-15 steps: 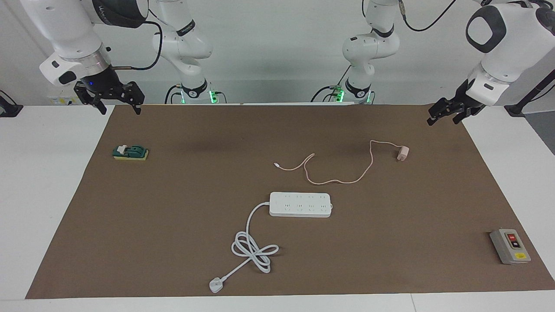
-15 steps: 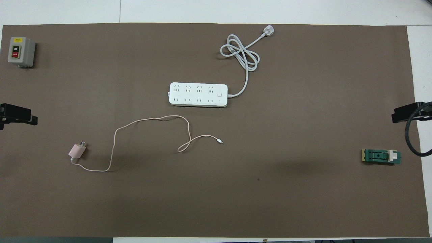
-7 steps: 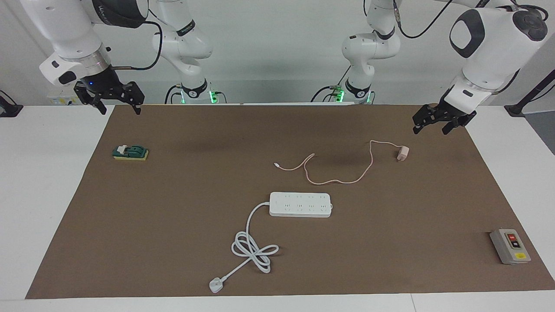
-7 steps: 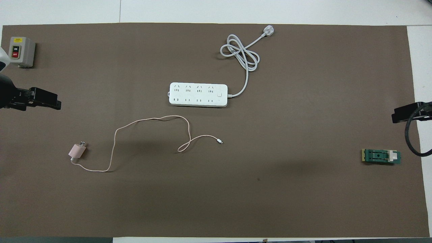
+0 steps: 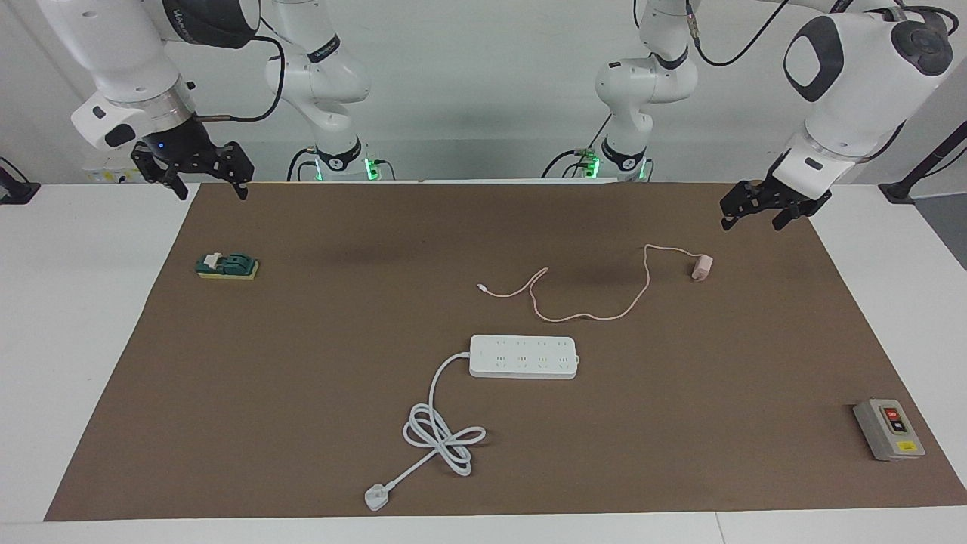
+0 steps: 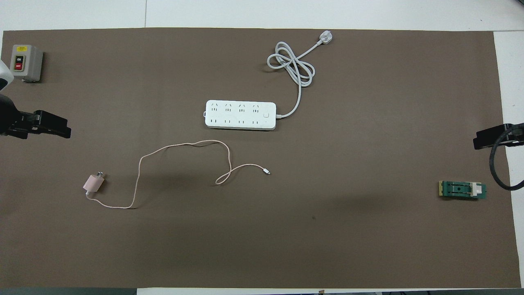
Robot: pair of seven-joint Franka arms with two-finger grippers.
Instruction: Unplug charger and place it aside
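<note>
The charger (image 5: 702,267) is a small pale pink cube lying on the brown mat, toward the left arm's end; it also shows in the overhead view (image 6: 93,183). Its thin pink cable (image 5: 589,316) trails loosely toward the middle, its free end apart from the white power strip (image 5: 523,357). Nothing is plugged into the strip (image 6: 240,114). My left gripper (image 5: 752,224) hangs open and empty over the mat, apart from the charger; in the overhead view (image 6: 61,131) it is between the charger and the grey box. My right gripper (image 5: 211,193) is open and empty and waits over the mat's corner.
The strip's thick white cord (image 5: 442,434) coils farther from the robots, ending in a plug (image 5: 375,497). A grey box with a red and black switch and a yellow label (image 5: 889,429) sits at the left arm's end. A small green block (image 5: 227,266) lies at the right arm's end.
My left gripper has swung in from the mat's edge to over the mat, closer to the charger. The charger, the strip and my right gripper have stayed in place.
</note>
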